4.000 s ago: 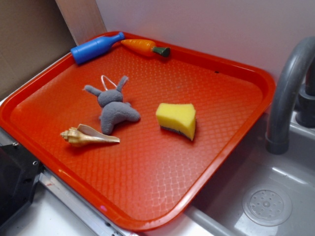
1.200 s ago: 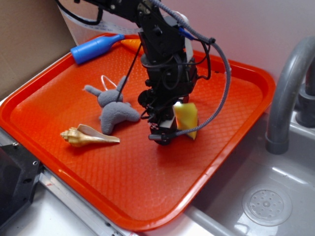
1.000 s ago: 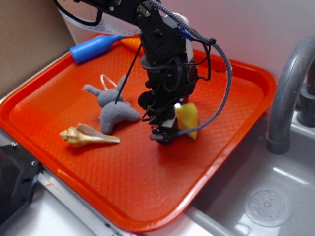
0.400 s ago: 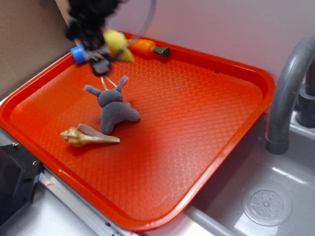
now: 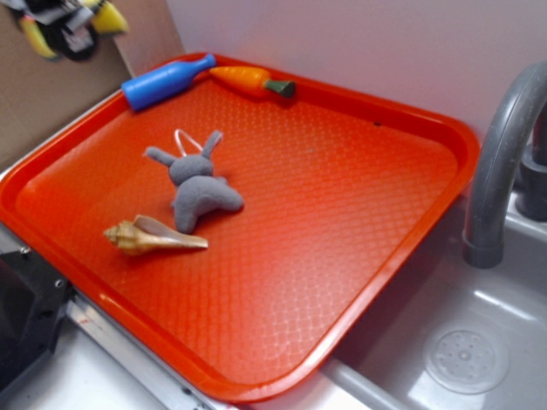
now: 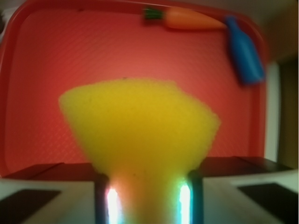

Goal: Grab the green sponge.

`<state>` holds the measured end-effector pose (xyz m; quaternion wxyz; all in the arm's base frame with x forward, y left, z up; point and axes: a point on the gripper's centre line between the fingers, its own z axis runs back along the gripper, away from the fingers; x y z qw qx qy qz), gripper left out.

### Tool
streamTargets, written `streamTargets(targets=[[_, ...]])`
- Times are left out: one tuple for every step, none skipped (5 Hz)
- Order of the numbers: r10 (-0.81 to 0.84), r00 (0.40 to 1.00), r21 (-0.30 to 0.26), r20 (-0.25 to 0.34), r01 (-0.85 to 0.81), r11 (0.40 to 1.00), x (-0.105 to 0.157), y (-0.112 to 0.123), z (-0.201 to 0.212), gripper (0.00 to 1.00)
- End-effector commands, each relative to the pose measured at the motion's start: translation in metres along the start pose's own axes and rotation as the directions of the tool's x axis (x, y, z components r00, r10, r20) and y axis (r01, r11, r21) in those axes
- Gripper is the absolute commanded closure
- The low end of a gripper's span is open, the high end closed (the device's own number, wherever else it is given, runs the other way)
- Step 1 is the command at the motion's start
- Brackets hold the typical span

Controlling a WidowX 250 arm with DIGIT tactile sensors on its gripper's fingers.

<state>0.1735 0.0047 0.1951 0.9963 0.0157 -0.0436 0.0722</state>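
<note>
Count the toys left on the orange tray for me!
4: bottle and carrot along the far rim, bunny in the middle, shell just in front of it. Nothing looks hidden.

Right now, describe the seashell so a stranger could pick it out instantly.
Start at the orange tray beside the sink. Near its front-left edge, just in front of the grey plush bunny, lies the seashell. It alone is tan, hard and spiral-pointed.

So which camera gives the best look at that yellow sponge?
The wrist view: the green sponge fills the frame, pinched between the end effector fingers. The exterior view shows only blurred yellow bits of it at the top left corner, above the tray.
</note>
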Motion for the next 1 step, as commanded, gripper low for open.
streamTargets(targets=[[-0.019, 0.999, 0.012, -0.038, 0.019, 1.000, -0.0061, -0.0224, -0.0014, 1.00]])
